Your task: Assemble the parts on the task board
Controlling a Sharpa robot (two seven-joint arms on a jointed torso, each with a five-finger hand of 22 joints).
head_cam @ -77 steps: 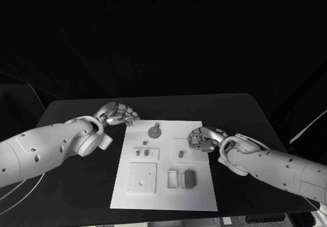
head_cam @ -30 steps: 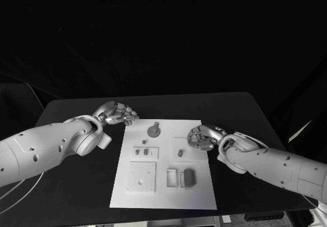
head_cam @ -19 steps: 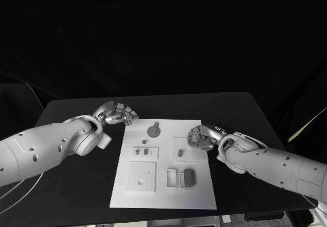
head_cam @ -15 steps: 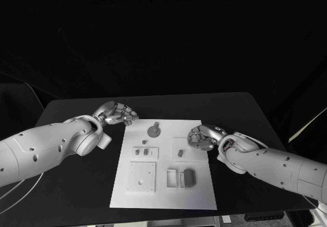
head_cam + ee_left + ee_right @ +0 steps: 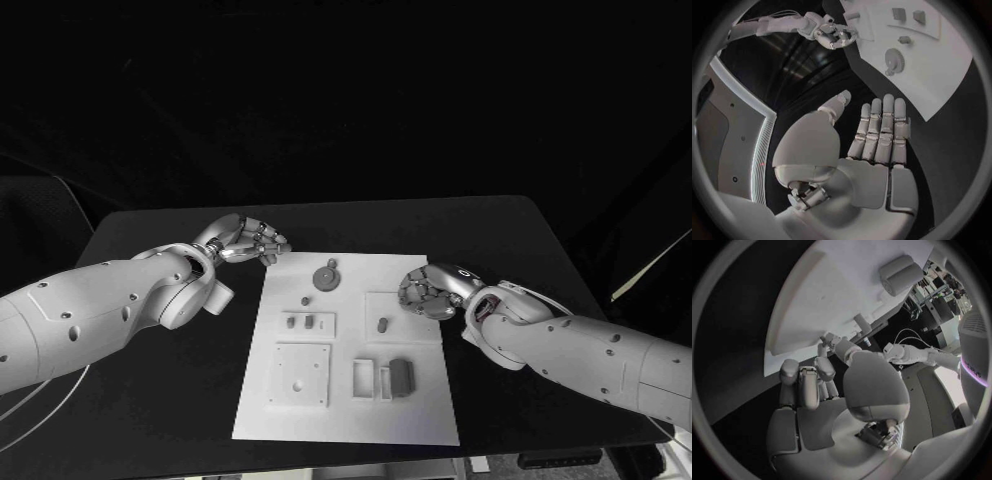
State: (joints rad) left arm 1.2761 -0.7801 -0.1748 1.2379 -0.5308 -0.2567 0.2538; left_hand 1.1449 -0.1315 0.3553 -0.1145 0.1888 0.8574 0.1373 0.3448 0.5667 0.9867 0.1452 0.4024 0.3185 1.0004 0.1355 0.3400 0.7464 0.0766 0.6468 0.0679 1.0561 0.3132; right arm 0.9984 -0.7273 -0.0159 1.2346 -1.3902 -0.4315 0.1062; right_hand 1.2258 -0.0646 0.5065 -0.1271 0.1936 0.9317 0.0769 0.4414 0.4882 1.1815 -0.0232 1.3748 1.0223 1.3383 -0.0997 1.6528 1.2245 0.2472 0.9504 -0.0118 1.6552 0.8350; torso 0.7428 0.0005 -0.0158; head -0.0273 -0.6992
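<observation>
Ease right hand [image 5: 428, 291], curled over board [image 5: 346, 415] on desk [image 5: 490, 225], empty as far as seen, onto small peg [image 5: 382, 324] just beside. Left hand [image 5: 248, 240] (part open, empty) off board.

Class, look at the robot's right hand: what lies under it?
The right hand hovers over the task board's right edge. White board shows around it; any part directly beneath the hand is covered.

The right hand [image 5: 430, 291] covers the board's [image 5: 346, 400] right edge. Whether its curled fingers hold a part is hidden. The small parts [image 5: 306, 300] include pegs and a round disc.
</observation>
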